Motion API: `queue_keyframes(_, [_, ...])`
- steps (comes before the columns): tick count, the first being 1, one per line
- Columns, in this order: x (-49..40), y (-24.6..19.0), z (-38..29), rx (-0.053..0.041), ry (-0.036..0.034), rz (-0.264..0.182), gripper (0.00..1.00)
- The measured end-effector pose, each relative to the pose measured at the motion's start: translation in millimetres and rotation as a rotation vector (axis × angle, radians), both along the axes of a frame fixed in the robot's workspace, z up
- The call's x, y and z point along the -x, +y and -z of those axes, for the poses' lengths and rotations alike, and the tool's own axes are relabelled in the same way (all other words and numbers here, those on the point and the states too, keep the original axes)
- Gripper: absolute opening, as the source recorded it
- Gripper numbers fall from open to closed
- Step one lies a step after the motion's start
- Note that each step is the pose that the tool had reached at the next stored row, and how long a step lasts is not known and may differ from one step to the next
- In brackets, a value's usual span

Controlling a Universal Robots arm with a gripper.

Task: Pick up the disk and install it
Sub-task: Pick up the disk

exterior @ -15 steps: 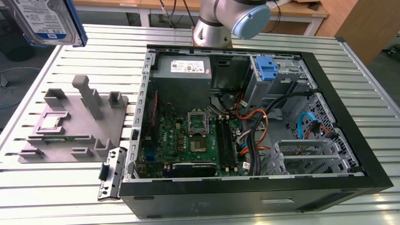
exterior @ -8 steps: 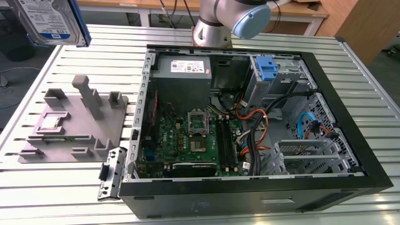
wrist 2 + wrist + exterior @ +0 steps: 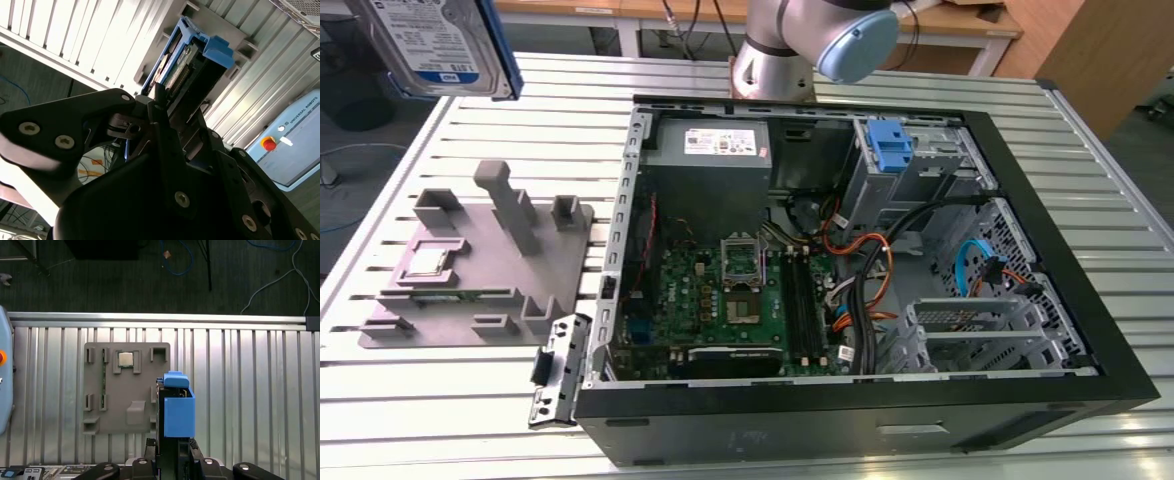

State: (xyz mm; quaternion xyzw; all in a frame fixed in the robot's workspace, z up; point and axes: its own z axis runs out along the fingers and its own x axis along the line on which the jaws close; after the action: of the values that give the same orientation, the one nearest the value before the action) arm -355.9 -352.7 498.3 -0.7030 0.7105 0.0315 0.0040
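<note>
Aloft, pincer [image 3: 172,447] clenched on the disk [image 3: 179,415], grey tray [image 3: 125,390] holding a chip [image 3: 125,359].

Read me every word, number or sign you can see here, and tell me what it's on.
On the disk, held in the gripper: white-and-blue label, print too small to read.
On the power-supply box: white label, too small to read.
On the light-blue pendant with the red button: a maker's name only, not quoted.
</note>
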Motion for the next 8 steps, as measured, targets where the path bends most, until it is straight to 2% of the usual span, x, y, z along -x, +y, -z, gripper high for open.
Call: queue_keyframes(8, [-9.0,0.0,0.0,-0.0002,0.0000,0.000,0.35])
